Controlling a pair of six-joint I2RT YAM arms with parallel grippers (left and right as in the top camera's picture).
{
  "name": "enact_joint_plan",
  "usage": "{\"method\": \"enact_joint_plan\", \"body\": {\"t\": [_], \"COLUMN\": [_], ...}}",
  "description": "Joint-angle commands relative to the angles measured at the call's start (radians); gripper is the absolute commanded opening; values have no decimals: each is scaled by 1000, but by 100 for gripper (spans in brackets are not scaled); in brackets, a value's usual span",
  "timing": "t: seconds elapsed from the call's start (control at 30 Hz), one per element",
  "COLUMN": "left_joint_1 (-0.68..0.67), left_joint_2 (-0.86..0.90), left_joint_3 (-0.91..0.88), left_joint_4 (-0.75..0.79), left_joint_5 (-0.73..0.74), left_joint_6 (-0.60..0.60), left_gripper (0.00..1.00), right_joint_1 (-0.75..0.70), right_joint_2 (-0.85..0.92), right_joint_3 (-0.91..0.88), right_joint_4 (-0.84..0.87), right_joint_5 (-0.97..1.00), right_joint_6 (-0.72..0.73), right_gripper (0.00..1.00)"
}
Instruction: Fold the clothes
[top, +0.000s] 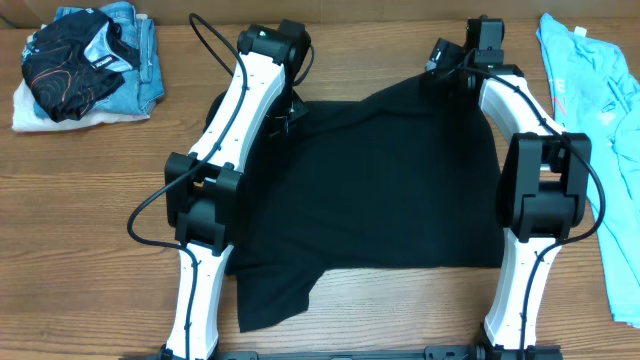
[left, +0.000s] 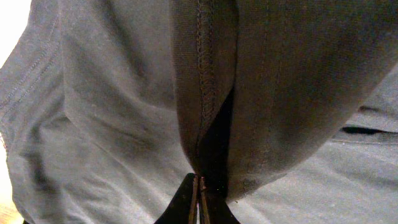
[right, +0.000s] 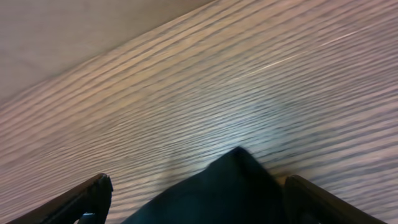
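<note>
The surface (top: 400, 310) is a wood-grain top in a warm mid brown, and it fills the overhead view to every edge but the top. Its grain runs from left to right in long, fine streaks, with darker bands here and there. The light falls evenly from above and is soft; the shadows on the wood are faint and short.

In the right wrist view the same surface (right: 261, 81) is blurred, with pale streaks of glare along the grain. Past its far edge, at upper left, lies a plain beige area (right: 56, 37); whether it is wall or floor cannot be told.
</note>
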Motion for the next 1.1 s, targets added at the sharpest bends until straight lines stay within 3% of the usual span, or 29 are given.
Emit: {"method": "enact_joint_plan", "body": {"t": [0.0, 0.9, 0.97, 1.07], "left_joint_1": [-3, -3, -3, -3], "left_joint_2": [-34, -34, -34, -34], "left_joint_3": [-3, -3, -3, -3], "left_joint_4": [0, 20, 20, 21], "left_joint_5": [6, 47, 46, 46], "left_joint_6": [-10, -5, -1, 2], "left_gripper": [5, 5, 5, 5], "right_joint_1": [-3, -3, -3, -3], "right_joint_2": [40, 79, 82, 83], "right_joint_3": [27, 27, 27, 27], "right_joint_4": [3, 10, 11, 11], "right_joint_5": [87, 93, 93, 99], "right_joint_6": [-18, -37, -37, -36], "right_gripper": [92, 83, 76, 56]}}
